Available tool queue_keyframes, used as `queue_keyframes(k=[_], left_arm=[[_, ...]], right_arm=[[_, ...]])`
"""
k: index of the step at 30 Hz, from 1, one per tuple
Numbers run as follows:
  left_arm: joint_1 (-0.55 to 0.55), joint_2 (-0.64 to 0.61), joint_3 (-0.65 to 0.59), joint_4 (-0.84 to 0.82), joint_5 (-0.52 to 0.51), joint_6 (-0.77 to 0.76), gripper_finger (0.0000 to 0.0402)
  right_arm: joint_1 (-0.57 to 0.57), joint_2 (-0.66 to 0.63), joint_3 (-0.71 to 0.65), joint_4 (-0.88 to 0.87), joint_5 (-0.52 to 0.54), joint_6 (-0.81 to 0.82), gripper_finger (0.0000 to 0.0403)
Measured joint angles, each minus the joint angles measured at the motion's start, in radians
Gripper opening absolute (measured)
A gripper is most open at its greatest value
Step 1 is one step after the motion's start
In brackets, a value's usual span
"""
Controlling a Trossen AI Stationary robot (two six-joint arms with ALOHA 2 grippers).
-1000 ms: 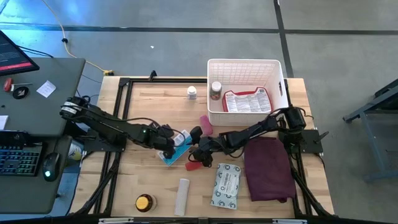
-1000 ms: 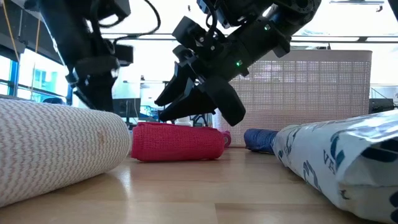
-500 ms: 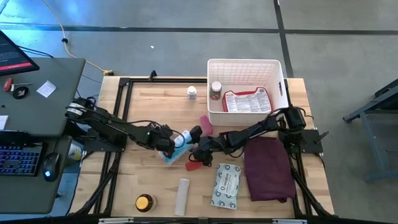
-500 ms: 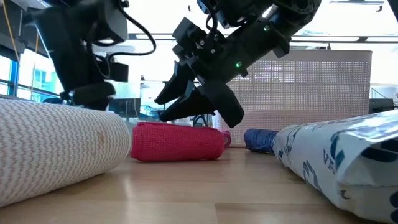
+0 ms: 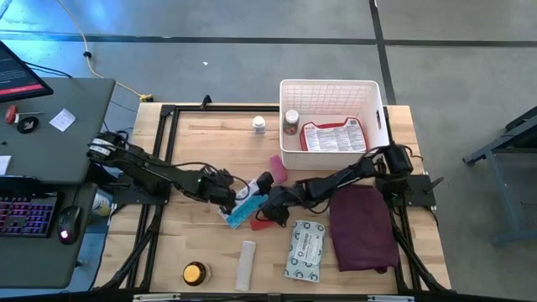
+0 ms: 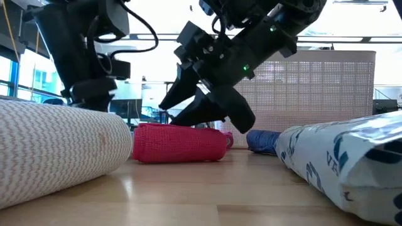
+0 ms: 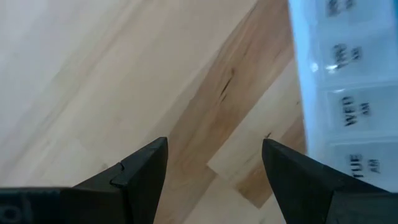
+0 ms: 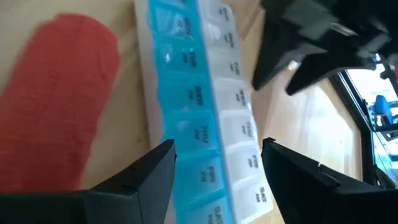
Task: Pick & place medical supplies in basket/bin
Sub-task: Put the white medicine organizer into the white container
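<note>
Tabletop: pill organizer (image 8: 205, 130) between right gripper (image 8: 217, 165) fingers (spread).

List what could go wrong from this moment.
1. Both grippers crowd the pill box: the left gripper sits close to the right gripper, so they might collide.
2. The red roll lies beside the pill box and could be dragged along.
3. The left gripper's open fingers hold nothing; the box lies beside them.

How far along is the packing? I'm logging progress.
Done: a flat packet and small bottle lie in the basket. In hand: nothing; both open pincers, left and right, flank the blue pill organizer. Left: red roll, white roll, tin, wipes pack.
</note>
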Motion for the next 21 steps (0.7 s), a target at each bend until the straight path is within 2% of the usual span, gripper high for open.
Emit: queue_keyframes(k=[8, 13, 16, 21], left_arm=[[-0.01, -0.058, 0.001, 0.028, -0.016, 0.005, 0.0296], [-0.049, -0.075, 0.001, 0.125, -0.025, 0.052, 0.0296], [-0.063, -0.073, 0.002, 0.17, -0.032, 0.078, 0.0296], [-0.058, -0.012, 0.001, 0.153, -0.034, 0.054, 0.0296]], right_arm=[[0.024, 0.0, -0.001, -0.016, 0.041, 0.004, 0.023], [0.024, 0.0, -0.045, -0.008, 0.047, 0.02, 0.023], [0.022, 0.0, -0.084, 0.04, 0.049, 0.02, 0.023], [0.025, 0.001, -0.109, 0.104, 0.049, 0.034, 0.023]])
